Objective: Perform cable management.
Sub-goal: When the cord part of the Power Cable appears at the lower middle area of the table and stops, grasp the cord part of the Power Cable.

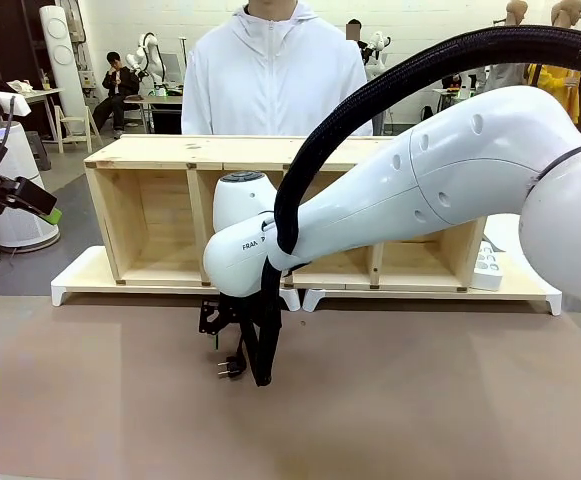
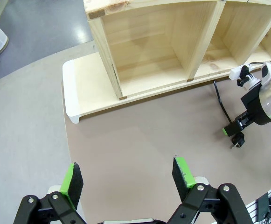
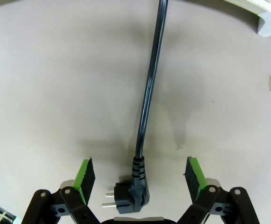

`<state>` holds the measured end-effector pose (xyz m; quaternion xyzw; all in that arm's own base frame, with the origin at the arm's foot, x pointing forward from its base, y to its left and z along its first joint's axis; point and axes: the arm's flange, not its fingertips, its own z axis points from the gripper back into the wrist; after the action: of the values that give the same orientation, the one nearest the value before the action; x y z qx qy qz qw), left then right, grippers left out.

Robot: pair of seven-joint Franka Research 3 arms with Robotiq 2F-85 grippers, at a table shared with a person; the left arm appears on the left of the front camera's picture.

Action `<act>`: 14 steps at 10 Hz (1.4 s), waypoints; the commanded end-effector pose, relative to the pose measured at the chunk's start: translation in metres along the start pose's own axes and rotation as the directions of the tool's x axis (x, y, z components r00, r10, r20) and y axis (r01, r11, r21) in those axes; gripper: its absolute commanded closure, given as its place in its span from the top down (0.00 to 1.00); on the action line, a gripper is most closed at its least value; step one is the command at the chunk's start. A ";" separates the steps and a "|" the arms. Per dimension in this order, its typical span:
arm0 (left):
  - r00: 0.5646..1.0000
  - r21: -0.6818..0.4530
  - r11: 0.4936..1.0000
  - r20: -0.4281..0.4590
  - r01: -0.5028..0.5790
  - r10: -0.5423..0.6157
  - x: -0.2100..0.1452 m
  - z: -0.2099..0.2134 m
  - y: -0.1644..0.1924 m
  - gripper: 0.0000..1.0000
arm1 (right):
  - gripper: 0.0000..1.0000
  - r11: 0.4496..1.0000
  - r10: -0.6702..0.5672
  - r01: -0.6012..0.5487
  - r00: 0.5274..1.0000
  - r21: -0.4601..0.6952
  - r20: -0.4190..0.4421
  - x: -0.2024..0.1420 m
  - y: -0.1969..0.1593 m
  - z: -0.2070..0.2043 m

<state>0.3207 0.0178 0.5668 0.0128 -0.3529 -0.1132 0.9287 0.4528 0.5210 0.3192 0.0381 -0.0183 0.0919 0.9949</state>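
The cable (image 3: 149,93) is a thin black cord lying on the brown table, running away from me toward the shelf. Its black pronged plug (image 3: 130,193) lies flat between the green pads of my right gripper (image 3: 140,178), which is open and straddles it without touching. In the front view the right gripper (image 1: 222,340) hangs just above the plug (image 1: 232,368) at table centre. My left gripper (image 2: 127,176) is open and empty, held high over the table's left side (image 1: 15,190). From there the plug (image 2: 238,140) and cable (image 2: 221,100) show at far right.
A wooden shelf unit (image 1: 170,150) with open compartments stands on a white base board (image 1: 80,280) across the back. A white power strip (image 1: 487,265) lies at its right end. A person in a white hoodie (image 1: 275,80) stands behind it. The right arm's thick ribbed hose (image 1: 300,170) arcs overhead.
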 end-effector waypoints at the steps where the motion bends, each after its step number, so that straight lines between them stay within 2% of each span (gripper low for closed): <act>1: 1.000 0.001 1.000 0.007 -0.001 0.001 0.001 -0.002 0.000 1.00 | 1.00 1.000 0.003 -0.003 1.000 0.018 -0.023 -0.003 -0.004 0.000; 2: 1.000 0.001 1.000 0.007 -0.001 0.001 0.001 -0.002 0.000 1.00 | 1.00 0.999 0.018 -0.017 0.999 0.040 -0.028 -0.002 -0.004 0.001; 3: 1.000 0.001 1.000 0.007 -0.001 0.001 0.001 -0.002 0.000 1.00 | 1.00 1.000 -0.002 0.002 1.000 0.002 -0.002 0.000 0.000 0.000; 14: 1.000 0.001 1.000 0.007 -0.001 0.001 0.001 -0.002 0.000 1.00 | 1.00 1.000 -0.022 0.022 1.000 0.007 0.000 -0.001 0.005 0.003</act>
<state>0.3207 0.0178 0.5668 0.0128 -0.3529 -0.1132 0.9287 0.4523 0.5220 0.3195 0.0405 -0.0162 0.0908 0.9949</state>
